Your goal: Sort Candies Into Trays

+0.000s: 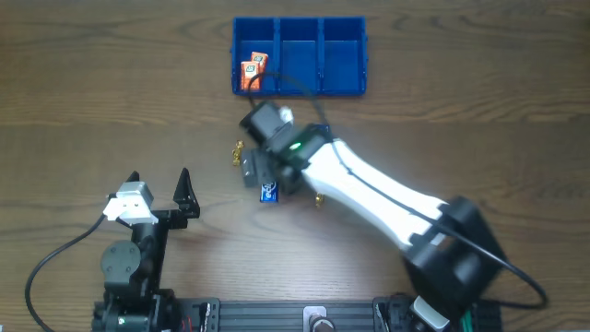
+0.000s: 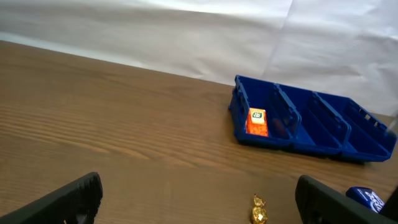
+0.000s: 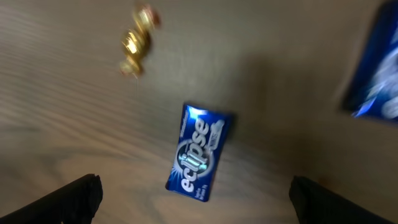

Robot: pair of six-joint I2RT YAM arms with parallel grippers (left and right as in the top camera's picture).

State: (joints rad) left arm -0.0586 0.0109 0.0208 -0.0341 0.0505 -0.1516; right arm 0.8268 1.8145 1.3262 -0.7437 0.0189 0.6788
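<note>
- Candies are loose on the bench [image 1: 111, 83], and the one in play is the blue gum pack [image 3: 199, 152]. It lies flat on the wood right under the right tool [image 3: 194, 186], whose jaws are spread wide with nothing between them.
- We read this as the line-up for a pick, with the tool poised above the pack and no contact yet.
- Next, we reckon, comes a straight drop with one finger on each long side of the pack. It sits a little askew to the jaws, so a slight wrist turn may be needed before closing.
- After that it's a lift and a carry to the blue tray [image 1: 300, 20] at the far side of the bench. Its left compartment already holds orange packs [image 1: 253, 72], so we judge the gum goes in one of the other two.
- Watch the gold-wrapped candy [image 3: 137, 40], which is near the pack but not touching it. A wide finger could nudge it on the way down.
- We spot a second gold candy [image 1: 320, 198] just beside the right arm.
- Over near its base, the left tool [image 1: 159, 180] hovers well apart from the action, jaws spread and empty.
</note>
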